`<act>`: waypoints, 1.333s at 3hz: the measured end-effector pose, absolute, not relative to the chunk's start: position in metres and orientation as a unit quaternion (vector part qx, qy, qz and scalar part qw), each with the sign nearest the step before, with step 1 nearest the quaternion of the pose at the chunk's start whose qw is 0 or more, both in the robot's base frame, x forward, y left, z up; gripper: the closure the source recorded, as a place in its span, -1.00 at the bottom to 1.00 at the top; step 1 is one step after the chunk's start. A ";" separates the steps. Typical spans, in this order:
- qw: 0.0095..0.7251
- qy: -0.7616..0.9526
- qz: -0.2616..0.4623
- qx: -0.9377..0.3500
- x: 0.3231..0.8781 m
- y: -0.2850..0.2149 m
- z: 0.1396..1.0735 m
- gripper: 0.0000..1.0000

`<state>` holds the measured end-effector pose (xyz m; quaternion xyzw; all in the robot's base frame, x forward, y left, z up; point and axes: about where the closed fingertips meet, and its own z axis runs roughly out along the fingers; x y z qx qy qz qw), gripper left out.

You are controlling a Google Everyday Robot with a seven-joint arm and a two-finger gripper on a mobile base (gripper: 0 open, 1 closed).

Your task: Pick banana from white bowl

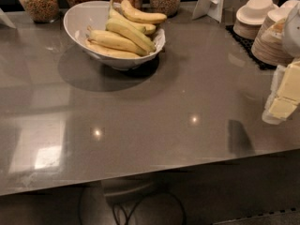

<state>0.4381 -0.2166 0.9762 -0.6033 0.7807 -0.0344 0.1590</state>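
The large glossy white bowl (82, 20) stands at the back left of the grey counter. It holds several yellow bananas (124, 32) piled toward its right side, with one lying on top (143, 15) across the far rim. My gripper (282, 100) hangs at the right edge of the view, above the counter's right side. It is far to the right of the bowl and lower in the frame. It holds nothing that I can see. Part of the gripper is cut off by the frame edge.
Glass jars of cereal and grains (37, 1) line the back edge behind the bowl. Stacks of small paper bowls and plates (255, 15) sit on a black mat at the back right. A white sign stand (211, 1) is to the left of them. The counter's front edge (140, 175) runs across the lower frame.
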 end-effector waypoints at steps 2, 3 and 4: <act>0.207 0.771 0.001 -0.602 0.457 -0.187 0.977 -1.00; 0.270 0.749 0.065 -0.601 0.487 -0.140 0.980 -1.00; 0.322 0.727 0.117 -0.595 0.521 -0.097 0.983 -1.00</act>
